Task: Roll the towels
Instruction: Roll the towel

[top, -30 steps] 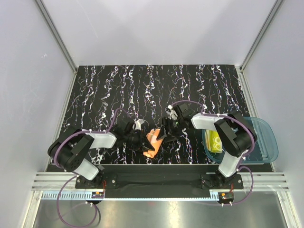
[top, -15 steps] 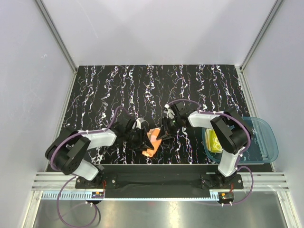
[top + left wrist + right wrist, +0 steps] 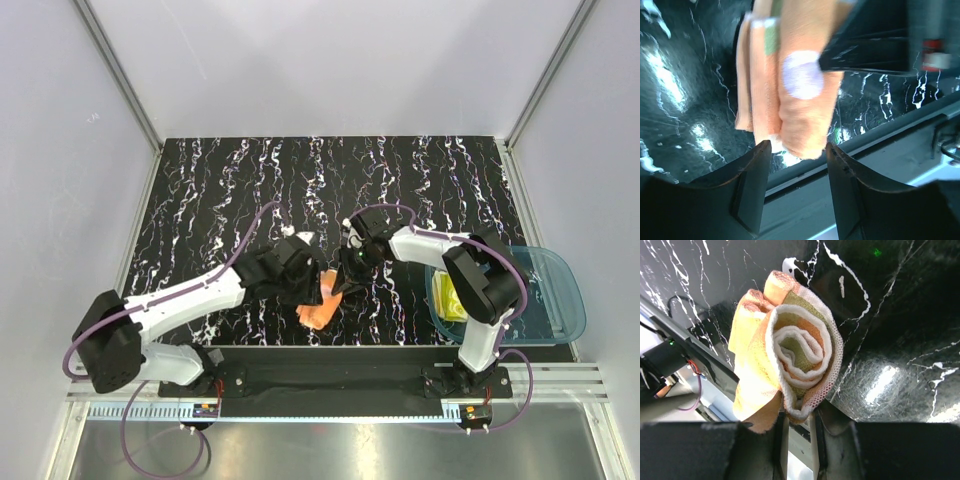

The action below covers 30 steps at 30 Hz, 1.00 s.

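The orange towel [image 3: 318, 303] with pale dots lies rolled near the table's front edge, its spiral end [image 3: 796, 347] facing the right wrist camera. My right gripper [image 3: 797, 419] is shut on the roll's outer edge, pinching the cloth between its fingertips. My left gripper [image 3: 797, 149] is open, its fingers [image 3: 754, 170] apart above the roll's near end [image 3: 799, 100] without pressing it. In the top view both grippers meet at the roll, the left [image 3: 303, 287] from the left, the right [image 3: 343, 280] from the right. The yellow towel [image 3: 452, 298] lies in the blue tray [image 3: 560, 300].
The translucent blue tray sits at the right front, partly off the black marbled mat [image 3: 300, 190]. The metal front rail [image 3: 890, 135] runs close in front of the roll. Grey walls enclose the table on three sides.
My left gripper has opened and released the orange roll, and its arm has lifted up and away from it. My right gripper has closed on the roll's edge.
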Motion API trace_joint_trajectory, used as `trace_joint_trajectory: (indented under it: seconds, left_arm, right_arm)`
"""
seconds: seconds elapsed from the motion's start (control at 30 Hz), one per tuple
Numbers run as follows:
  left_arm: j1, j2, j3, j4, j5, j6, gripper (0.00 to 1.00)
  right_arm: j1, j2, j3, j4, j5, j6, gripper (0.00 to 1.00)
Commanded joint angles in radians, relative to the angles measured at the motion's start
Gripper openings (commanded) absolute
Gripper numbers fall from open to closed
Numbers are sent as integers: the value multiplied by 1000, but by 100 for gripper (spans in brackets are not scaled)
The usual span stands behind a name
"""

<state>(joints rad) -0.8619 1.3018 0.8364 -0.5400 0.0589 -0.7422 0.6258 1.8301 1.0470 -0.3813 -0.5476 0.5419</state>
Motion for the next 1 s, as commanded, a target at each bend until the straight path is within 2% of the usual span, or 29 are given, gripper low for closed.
trace_joint_trajectory:
  seconds: [0.0, 0.13, 0.43, 0.6, 0.97]
  left_arm:
    - [-89, -18, 98, -94, -220, 46, 53]
    - [-186, 29, 133, -66, -248, 53, 53]
    - [-276, 209, 193, -38, -295, 43, 52]
    - [-285, 289, 210, -44, -317, 40, 52]
    - [-295, 333, 161, -71, -401, 10, 56]
  right_arm:
    - [26, 20, 39, -97, 87, -33, 14]
    - [31, 23, 57, -120, 94, -34, 14]
    - [34, 15, 62, -134, 97, -40, 13]
    - [35, 15, 56, -133, 92, -43, 13]
    - [34, 29, 68, -142, 87, -54, 13]
